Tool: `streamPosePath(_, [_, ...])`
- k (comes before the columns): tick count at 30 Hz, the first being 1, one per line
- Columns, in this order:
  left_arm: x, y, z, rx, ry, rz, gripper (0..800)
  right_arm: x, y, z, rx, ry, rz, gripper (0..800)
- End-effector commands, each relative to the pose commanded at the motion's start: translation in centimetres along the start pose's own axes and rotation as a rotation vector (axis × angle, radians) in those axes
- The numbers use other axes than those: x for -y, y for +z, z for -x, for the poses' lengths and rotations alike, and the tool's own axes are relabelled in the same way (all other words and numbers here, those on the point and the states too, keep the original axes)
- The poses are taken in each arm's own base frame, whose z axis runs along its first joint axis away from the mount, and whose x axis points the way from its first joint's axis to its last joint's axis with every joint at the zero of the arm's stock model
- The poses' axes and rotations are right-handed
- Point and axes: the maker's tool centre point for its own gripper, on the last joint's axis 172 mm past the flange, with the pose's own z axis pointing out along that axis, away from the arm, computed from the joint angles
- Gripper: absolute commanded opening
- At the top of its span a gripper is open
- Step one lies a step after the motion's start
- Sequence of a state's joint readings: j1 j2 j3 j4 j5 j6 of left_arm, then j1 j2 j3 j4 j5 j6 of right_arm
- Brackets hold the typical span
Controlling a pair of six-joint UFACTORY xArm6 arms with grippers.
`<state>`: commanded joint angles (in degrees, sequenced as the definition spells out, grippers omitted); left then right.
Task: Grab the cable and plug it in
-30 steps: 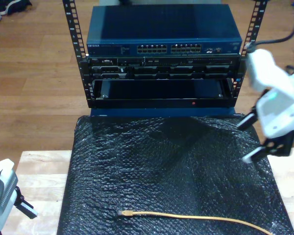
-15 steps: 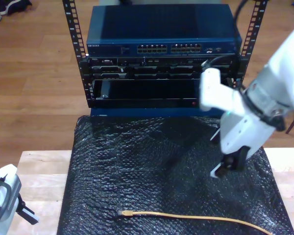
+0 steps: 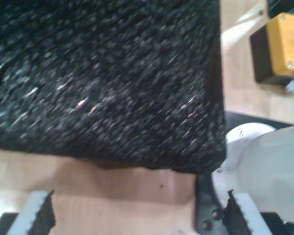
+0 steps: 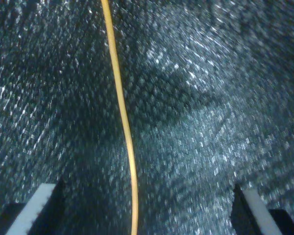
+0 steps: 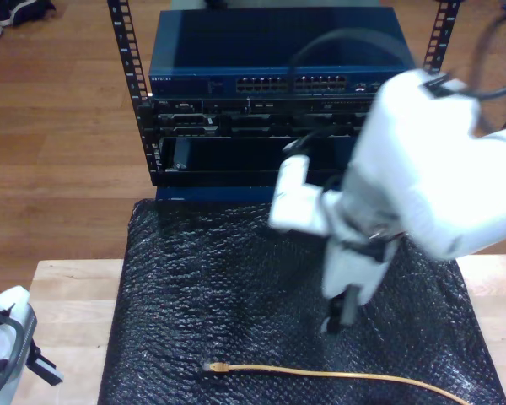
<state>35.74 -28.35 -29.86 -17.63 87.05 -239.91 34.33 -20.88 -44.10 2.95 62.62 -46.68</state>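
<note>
Cable (image 4: pixel 123 122) lies between my second gripper's (image 4: pixel 144 208) spread fingers (image 4: pixel 36 205).

Wooden plank floor (image 5: pixel 59 126) spreads warm and brown across the back of the exterior view, with a pair of shoes (image 5: pixel 13 13) tucked at that view's top left corner. Centre stage, a black metal rack (image 5: pixel 131 93) with perforated uprights stands on the floor, carrying a blue network switch (image 5: pixel 278 51) above darker units. In front sits a pale wood tabletop (image 5: pixel 67 295), draped with a black bubbly mat (image 5: pixel 219 287). A yellow box (image 3: pixel 279 46) rests on the wood.
</note>
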Motion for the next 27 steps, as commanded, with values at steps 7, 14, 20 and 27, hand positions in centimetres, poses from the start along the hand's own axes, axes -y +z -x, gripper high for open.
streamPosePath(7, [0.1,0.5,0.3,-0.007,-0.008,0.014,800,-0.3,2.7,-2.5,0.117,-0.042,0.074,796])
streamPosePath(14, [0.1,0.6,0.3,-0.011,-0.013,0.019,800,0.6,4.6,-3.9,0.186,-0.063,0.102,794])
streamPosePath(20, [0.1,0.7,0.3,-0.013,-0.014,0.02,800,1.8,6.0,-5.3,0.202,-0.087,0.091,789])
streamPosePath(27, [0.0,0.7,0.3,-0.015,-0.015,0.021,800,3.8,8.5,-7.0,0.244,-0.114,0.073,778])
